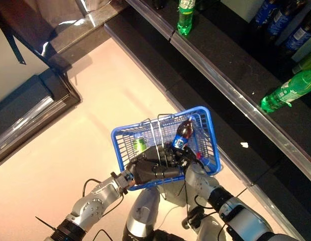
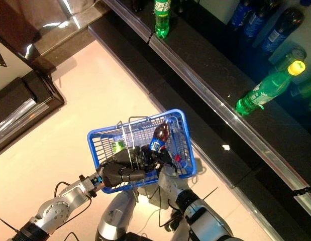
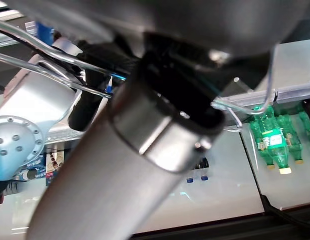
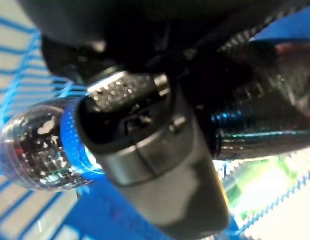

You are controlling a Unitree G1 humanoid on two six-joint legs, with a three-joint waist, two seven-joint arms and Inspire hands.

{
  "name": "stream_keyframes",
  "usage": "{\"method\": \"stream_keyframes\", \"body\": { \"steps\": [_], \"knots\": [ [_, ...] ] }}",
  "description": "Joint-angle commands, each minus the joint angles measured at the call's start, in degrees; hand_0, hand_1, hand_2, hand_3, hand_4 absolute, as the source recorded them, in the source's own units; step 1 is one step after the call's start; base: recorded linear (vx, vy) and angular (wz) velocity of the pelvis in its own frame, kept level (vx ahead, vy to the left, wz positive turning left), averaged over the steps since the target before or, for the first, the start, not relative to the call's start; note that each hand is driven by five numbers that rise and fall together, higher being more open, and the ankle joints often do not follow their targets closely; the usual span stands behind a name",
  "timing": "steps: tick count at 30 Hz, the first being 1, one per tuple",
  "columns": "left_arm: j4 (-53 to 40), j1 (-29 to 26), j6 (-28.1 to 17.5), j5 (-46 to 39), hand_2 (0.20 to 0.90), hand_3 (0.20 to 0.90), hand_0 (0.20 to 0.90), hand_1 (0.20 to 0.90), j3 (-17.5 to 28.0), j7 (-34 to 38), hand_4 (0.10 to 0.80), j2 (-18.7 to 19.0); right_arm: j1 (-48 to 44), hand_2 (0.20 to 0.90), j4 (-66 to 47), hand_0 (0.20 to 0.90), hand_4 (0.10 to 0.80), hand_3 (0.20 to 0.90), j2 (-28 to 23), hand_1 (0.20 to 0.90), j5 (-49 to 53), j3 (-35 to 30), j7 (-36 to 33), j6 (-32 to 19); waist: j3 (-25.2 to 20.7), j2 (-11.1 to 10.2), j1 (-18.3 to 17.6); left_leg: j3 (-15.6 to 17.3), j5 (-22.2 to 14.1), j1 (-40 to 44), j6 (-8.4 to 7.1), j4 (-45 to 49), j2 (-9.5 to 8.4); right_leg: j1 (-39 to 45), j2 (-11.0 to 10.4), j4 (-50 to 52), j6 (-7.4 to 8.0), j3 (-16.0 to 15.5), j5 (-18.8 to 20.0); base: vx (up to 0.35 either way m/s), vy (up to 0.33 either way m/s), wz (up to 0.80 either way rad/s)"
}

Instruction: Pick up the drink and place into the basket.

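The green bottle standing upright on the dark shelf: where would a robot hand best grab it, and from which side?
Probably around the middle of the green bottle, coming in from the open front of the shelf. It stands upright on the dark shelf, so its round body faces the open front with room on both sides for fingers. The cap end is narrow and harder to hold.

A blue wire-mesh plastic basket [image 1: 208,120] is held above the pale floor [image 1: 85,145], near the dark shelf's [image 1: 235,75] front edge. In it, a dark cola bottle [image 1: 183,133] is leaned toward the right wall, and a green can [image 1: 139,145] is set left of it. Green plastic bottles [image 1: 291,90] stand upright on the shelf, well apart from the basket.
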Motion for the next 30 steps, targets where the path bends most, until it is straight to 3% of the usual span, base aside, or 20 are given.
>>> {"method": "stream_keyframes", "body": {
  "steps": [1,9,11,12,13,20,30],
  "knots": [
    [-30.0,-7.9,-6.1,-10.0,0.300,0.200,0.300,0.300,0.2,-15.4,0.100,-5.9,-5.8,0.300,-0.6,0.300,0.100,0.200,5.6,0.300,10.1,-0.9,8.2,-3.9,-5.6,2.2,0.3,3.4,-5.3,0.5,4.22,6.7,0.99,-4.3,-0.1,-3.9,-3.50,0.1,11.8,0.000,0.000,0.00],
    [-31.2,-8.0,-5.4,-12.2,0.300,0.200,0.300,0.300,1.1,-16.1,0.100,-4.7,-7.7,0.300,3.0,0.300,0.100,0.200,5.2,0.300,17.4,-4.9,10.9,-0.7,-5.9,2.4,0.8,3.2,-5.2,0.4,4.27,6.8,0.94,-4.6,-0.3,-3.2,-3.48,-0.3,11.7,0.000,0.000,0.00],
    [-31.2,-8.0,-5.0,-12.4,0.300,0.200,0.300,0.300,1.3,-15.7,0.100,-4.7,-8.5,0.451,4.4,0.451,0.276,0.376,4.7,0.451,17.8,-5.8,11.4,0.2,-6.1,2.4,1.0,3.1,-5.3,0.5,4.32,6.8,0.85,-4.5,-0.4,-3.1,-3.48,-0.4,11.7,0.000,0.000,0.00],
    [-31.2,-8.0,-4.9,-12.6,0.300,0.200,0.300,0.300,1.4,-15.7,0.100,-4.5,-9.0,0.634,5.0,0.634,0.490,0.590,4.3,0.634,18.0,-6.1,11.5,0.6,-6.2,2.4,1.0,3.2,-5.3,0.6,4.33,6.8,0.81,-4.5,-0.5,-3.0,-3.46,-0.3,11.7,0.000,0.000,0.00],
    [-31.2,-7.9,-4.8,-13.1,0.300,0.200,0.300,0.300,1.6,-15.6,0.100,-4.4,-9.4,0.900,5.5,0.900,0.800,0.900,3.8,0.900,18.1,-6.6,11.4,0.9,-6.4,2.3,1.1,3.3,-5.3,0.6,4.33,6.8,0.86,-4.6,-0.4,-2.9,-3.44,-0.3,11.7,0.000,0.000,0.00],
    [-31.0,-7.8,-4.1,-14.1,0.300,0.200,0.300,0.300,1.9,-14.7,0.100,-4.1,-11.0,0.900,7.1,0.900,0.800,0.900,2.3,0.900,17.5,-7.8,12.3,1.7,-6.5,1.9,1.2,3.4,-5.3,0.5,4.33,6.9,0.97,-4.8,-0.4,-2.5,-3.41,-0.3,11.6,0.000,0.000,0.00],
    [-30.8,-4.8,-3.7,-14.1,0.300,0.200,0.300,0.300,4.1,-15.9,0.100,-3.4,-7.0,0.900,0.6,0.900,0.800,0.900,-1.2,0.900,15.1,-5.9,16.8,1.4,-5.8,1.7,0.6,4.0,-5.0,-0.1,4.45,6.4,1.09,-5.8,-0.5,-2.7,-3.17,-0.1,11.9,-0.012,-0.001,0.00]
  ]
}}
